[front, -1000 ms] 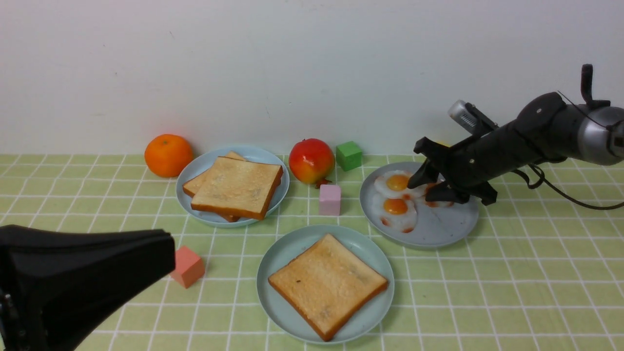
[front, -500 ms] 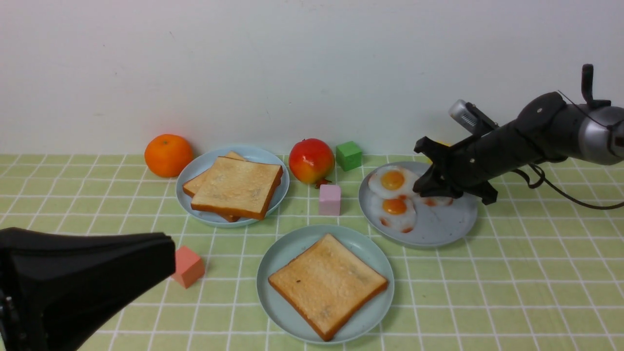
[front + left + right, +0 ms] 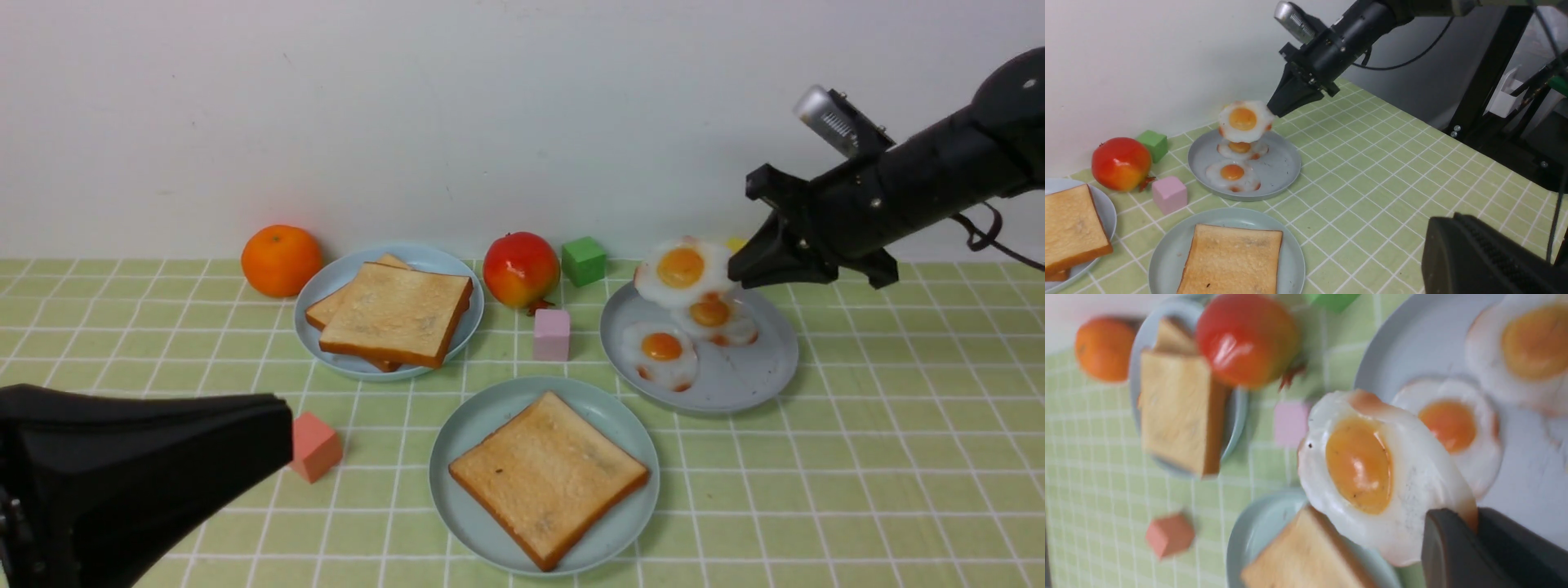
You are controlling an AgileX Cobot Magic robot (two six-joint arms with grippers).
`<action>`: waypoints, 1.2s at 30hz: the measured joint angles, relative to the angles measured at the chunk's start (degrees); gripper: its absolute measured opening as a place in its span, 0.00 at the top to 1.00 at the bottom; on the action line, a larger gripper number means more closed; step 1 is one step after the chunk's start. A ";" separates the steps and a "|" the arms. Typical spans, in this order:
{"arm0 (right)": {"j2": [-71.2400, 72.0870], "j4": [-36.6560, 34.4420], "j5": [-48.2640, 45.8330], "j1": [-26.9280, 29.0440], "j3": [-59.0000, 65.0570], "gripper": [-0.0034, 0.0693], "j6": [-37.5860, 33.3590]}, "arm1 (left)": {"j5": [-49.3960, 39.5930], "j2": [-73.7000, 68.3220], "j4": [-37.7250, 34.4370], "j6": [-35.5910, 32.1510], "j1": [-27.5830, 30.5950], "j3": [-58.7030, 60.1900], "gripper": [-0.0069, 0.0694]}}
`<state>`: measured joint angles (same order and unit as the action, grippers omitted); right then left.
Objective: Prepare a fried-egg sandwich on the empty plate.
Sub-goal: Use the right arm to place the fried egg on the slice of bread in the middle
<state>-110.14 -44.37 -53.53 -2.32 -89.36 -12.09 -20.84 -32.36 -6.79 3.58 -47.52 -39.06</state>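
Just beyond the grey-blue plate (image 3: 735, 380), a yellow object (image 3: 737, 242) is mostly hidden behind the right gripper (image 3: 739, 273) and its fried egg (image 3: 680, 269). The left gripper (image 3: 282, 433) is cropped at the frame edge.

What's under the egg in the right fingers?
The grey-blue plate with two more fried eggs. The rear egg lies beneath the lifted egg, which hides its far edge; the near egg shows fully.

Three eggs (image 3: 663, 347), three toasts (image 3: 549, 477), three plates (image 3: 735, 380)
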 joint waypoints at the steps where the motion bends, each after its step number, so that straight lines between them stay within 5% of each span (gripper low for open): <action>1: 3.24 0.00 -0.20 -0.92 3.60 0.85 -0.63 | -0.65 0.00 0.17 0.00 0.00 0.00 0.91; 7: 12.13 -4.84 4.20 -9.70 21.27 0.85 -5.32 | -3.65 0.00 1.61 0.00 0.00 0.00 0.91; 14: 9.89 -12.30 15.27 -19.14 26.99 0.85 -8.66 | -4.23 0.00 2.43 0.00 0.00 0.00 0.91; 25: 2.25 -18.66 21.18 -19.95 26.99 0.84 -9.13 | -5.96 0.00 2.43 0.00 0.00 0.00 0.90; 29: 1.57 -18.88 21.88 -19.95 26.99 0.75 -9.08 | -5.96 0.00 2.43 0.00 0.00 0.00 0.90; 36: 6.58 -12.83 17.28 -16.87 26.93 0.35 -9.08 | -8.79 -0.09 2.43 0.39 0.00 0.00 0.89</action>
<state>-103.56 -57.20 -36.25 -19.19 -62.43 -21.17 -29.63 -32.45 -4.36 3.97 -47.52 -39.06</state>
